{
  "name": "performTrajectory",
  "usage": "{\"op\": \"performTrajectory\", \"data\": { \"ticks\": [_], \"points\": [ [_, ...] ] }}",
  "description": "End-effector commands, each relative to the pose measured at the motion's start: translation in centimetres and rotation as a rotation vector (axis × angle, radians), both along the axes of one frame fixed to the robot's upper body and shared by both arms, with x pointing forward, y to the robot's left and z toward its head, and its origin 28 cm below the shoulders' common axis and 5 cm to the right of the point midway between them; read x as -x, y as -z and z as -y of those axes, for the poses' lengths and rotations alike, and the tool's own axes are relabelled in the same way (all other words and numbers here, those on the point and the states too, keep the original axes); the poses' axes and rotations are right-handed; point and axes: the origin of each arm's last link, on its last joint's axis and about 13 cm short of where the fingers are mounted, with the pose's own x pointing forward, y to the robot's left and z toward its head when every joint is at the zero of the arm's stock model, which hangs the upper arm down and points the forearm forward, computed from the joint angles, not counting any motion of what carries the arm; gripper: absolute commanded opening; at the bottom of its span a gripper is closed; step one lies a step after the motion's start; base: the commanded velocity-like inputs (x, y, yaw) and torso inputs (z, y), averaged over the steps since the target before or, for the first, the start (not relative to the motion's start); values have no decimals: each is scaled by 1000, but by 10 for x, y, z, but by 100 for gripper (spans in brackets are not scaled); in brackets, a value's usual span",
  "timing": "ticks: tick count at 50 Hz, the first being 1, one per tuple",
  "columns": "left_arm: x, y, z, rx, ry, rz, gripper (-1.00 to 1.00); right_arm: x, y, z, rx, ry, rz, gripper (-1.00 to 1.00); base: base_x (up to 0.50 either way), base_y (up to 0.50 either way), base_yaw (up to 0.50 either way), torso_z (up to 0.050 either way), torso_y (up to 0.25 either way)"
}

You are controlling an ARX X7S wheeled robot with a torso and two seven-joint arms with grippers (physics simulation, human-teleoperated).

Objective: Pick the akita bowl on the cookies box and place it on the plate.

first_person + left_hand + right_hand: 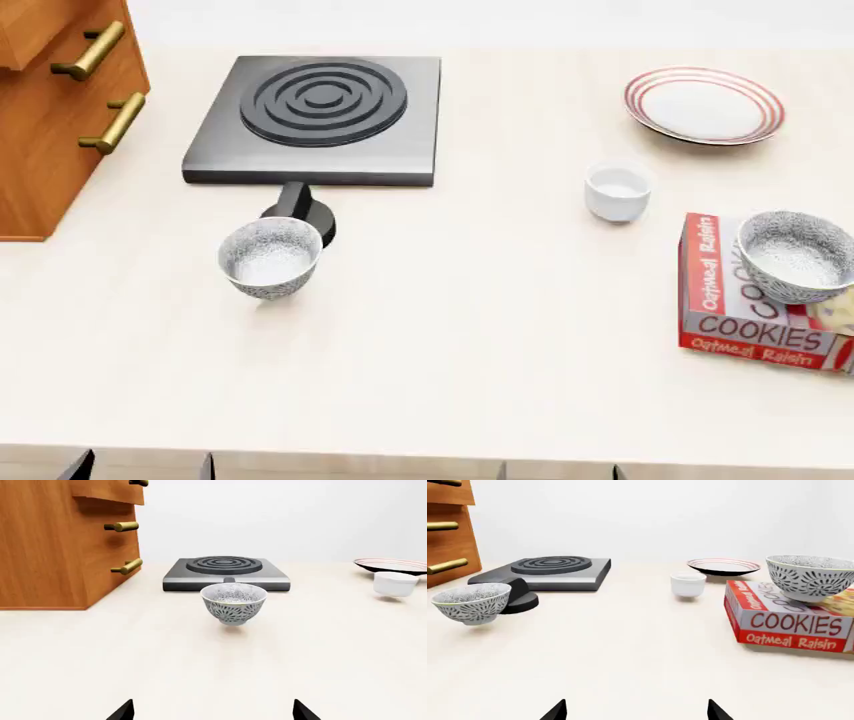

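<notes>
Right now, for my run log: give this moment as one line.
stage: not started | akita bowl on cookies box | plate bare | left gripper open | right gripper open, both holding nothing

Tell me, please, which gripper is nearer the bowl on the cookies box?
Right. The right gripper faces the akita bowl nearby, off to one side; the left gripper faces the other bowl.

Warm-grained wooden cabinet [54,120] with brass-like handles [91,50], matt pale tabletop [467,330], glossy printed-card cookies box [747,300].

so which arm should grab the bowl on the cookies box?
Right, probably. The akita bowl on the cookies box sits at the robot's right, near the plate; the left wrist faces the other bowl.
</notes>
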Motion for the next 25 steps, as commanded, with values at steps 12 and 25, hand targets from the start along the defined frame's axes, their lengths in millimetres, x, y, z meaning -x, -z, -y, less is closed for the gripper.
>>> {"op": "performTrajectory", "data": {
  "ticks": [12,25],
  "points": [
    [-2,-3,-1,-13,-38,1,100,-3,-5,2,-11,49,-1,100,0,0,0,0,0],
    [-2,-43,-6,11,-30,89,100,-3,-45,8,-8,80,72,100,0,0,0,0,0]
  ]
}}
